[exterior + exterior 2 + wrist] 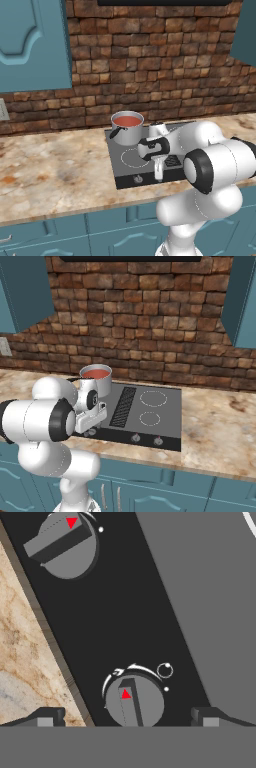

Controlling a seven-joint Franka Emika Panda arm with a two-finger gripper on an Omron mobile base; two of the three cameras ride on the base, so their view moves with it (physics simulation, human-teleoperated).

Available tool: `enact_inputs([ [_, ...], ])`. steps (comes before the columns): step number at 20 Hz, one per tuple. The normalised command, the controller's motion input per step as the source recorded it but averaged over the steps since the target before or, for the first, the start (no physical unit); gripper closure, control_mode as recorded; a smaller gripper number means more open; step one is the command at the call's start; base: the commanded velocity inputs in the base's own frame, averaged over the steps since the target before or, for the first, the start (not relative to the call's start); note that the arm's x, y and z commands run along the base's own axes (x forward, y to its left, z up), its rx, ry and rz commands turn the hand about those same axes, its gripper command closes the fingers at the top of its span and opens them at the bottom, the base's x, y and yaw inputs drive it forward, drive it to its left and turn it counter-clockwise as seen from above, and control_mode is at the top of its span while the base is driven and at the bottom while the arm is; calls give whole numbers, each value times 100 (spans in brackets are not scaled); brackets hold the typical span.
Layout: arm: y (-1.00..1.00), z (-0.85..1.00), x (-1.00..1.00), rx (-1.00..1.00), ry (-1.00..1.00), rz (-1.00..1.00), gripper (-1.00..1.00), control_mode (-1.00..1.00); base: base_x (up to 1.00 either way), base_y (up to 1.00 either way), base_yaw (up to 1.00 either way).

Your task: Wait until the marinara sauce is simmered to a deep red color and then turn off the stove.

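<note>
The marinara sauce (127,121) is an orange-red disc filling a small grey steel pot (128,132) on the stove's (129,161) back left burner. From the other side, the sauce (95,373) sits in the pot (99,384) just behind my arm. My gripper (158,178) points down at the stove's front knob strip. In the hand view the gripper (127,719) is open, its two fingertips (47,717) wide apart on either side of a round grey knob (134,701) with a red triangle, not touching it. A second knob (65,543) lies farther along the strip.
Marbled stone counter (50,170) runs left and right of the stove, with its edge (20,652) beside the knob strip. A brick wall (150,331) stands behind, teal cabinets (30,45) hang above. Two more knobs (158,441) sit to the right.
</note>
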Motion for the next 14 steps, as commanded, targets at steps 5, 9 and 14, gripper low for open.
enact_inputs([
  [5, 0, 0, 0, 0, 0, 0, -100, -100, 0, 0, 0],
  [9, 0, 0, 0, 0, 0, 0, -100, -100, 0, 0, 0],
  [14, 0, 0, 0, 0, 0, 0, -100, -100, 0, 0, 0],
])
